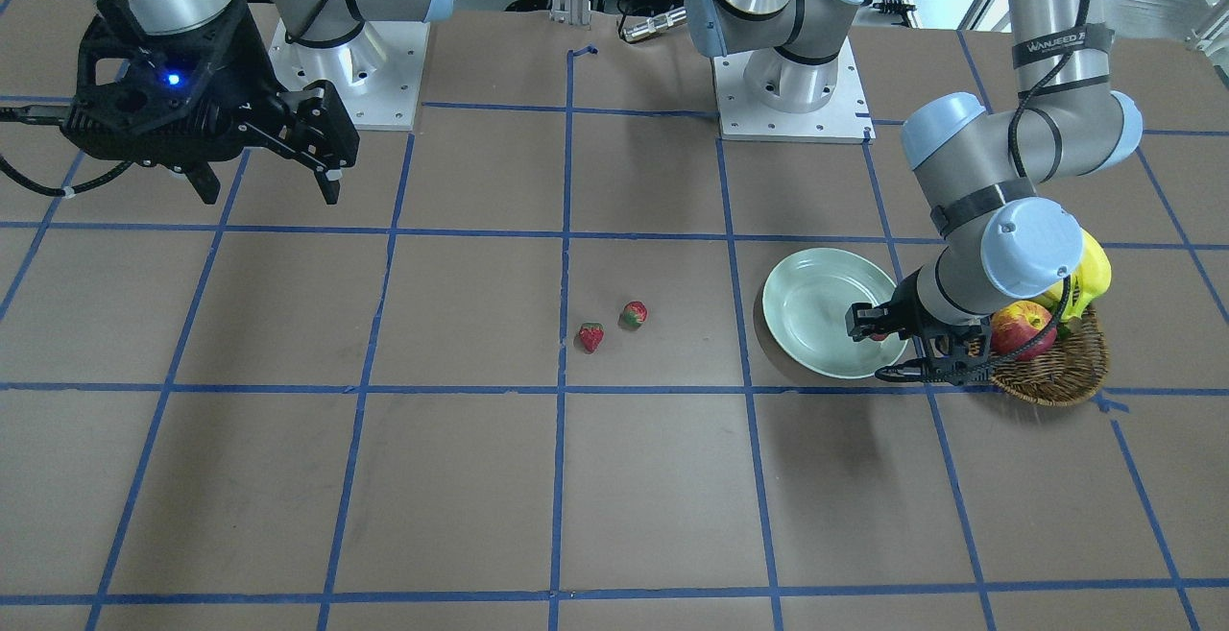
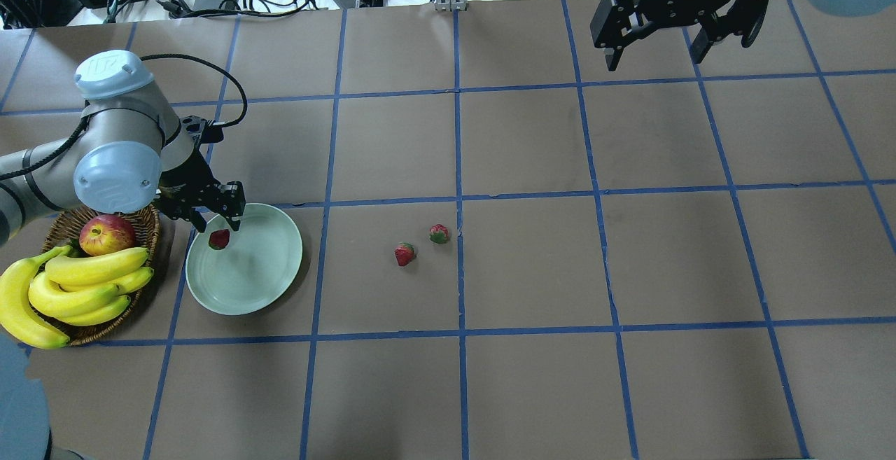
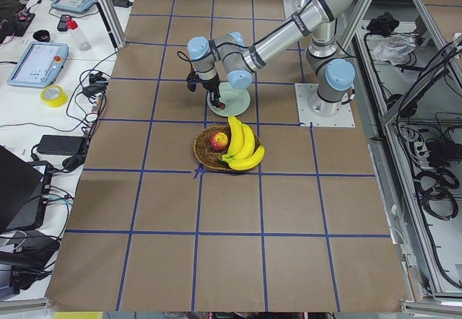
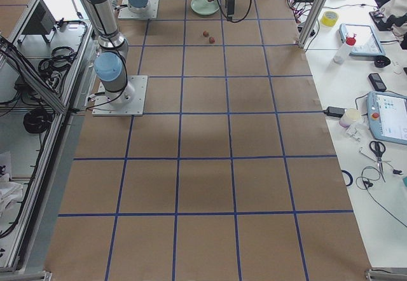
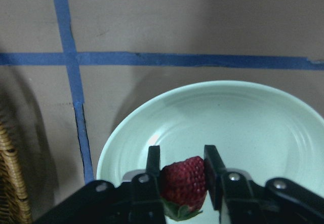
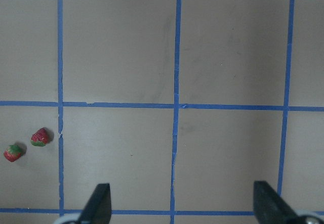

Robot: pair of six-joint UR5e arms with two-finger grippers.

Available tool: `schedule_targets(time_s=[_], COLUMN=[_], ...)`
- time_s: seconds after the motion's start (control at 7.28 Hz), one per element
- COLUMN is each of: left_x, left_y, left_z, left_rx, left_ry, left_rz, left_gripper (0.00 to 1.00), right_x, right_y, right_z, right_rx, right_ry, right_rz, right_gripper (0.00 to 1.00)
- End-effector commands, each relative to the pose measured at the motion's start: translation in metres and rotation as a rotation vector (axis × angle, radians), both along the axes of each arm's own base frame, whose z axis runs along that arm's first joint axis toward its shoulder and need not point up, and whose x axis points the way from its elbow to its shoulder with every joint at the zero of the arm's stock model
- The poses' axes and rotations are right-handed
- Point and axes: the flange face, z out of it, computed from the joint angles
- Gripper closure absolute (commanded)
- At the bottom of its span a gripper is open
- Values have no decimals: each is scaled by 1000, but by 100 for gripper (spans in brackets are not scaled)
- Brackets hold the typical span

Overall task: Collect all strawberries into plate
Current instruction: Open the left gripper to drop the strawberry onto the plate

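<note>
My left gripper is opening around one strawberry just over the near-basket edge of the pale green plate. In the left wrist view both fingers are at the berry's sides above the plate. Two more strawberries lie side by side on the brown table to the plate's right, about one grid square away. They also show in the right wrist view. My right gripper hangs open and empty high over the far right of the table.
A wicker basket with a red apple and a bunch of bananas stands right beside the plate, under my left arm's wrist. Blue tape lines grid the brown table. Cables and boxes lie beyond the far edge.
</note>
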Motion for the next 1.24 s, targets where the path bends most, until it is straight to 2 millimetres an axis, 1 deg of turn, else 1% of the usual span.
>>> schedule_targets(time_s=[0.0,0.14,0.27,0.41,0.55,0.69,0.82,0.96,1.1], left_x=[-18,-43,-74,-108,-144,-179,-206,-231,-248], left_y=[0,2,3,7,14,23,29,35,43], left_z=[17,31,38,41,44,43,37,27,22], left_rx=[-35,-66,-90,-106,-117,-119,-132,-129,-124], left_ry=[-3,-9,-20,-11,9,6,6,14,16], left_rz=[-26,-36,-17,11,61,56,45,60,41], left_gripper=[0,0,0,0,0,0,0,0,0], right_x=[0,0,0,1,0,0,-1,-1,-1], right_y=[0,0,0,-1,-1,-1,-1,-1,-1], right_z=[0,-1,-1,-2,-2,-2,-3,-3,-2], right_rx=[0,1,-1,0,0,-3,1,0,-2], right_ry=[-1,-1,-2,-5,-4,-4,-2,-2,-2], right_rz=[0,0,0,0,0,0,-1,-1,-1], right_gripper=[0,0,0,0,0,0,0,0,0])
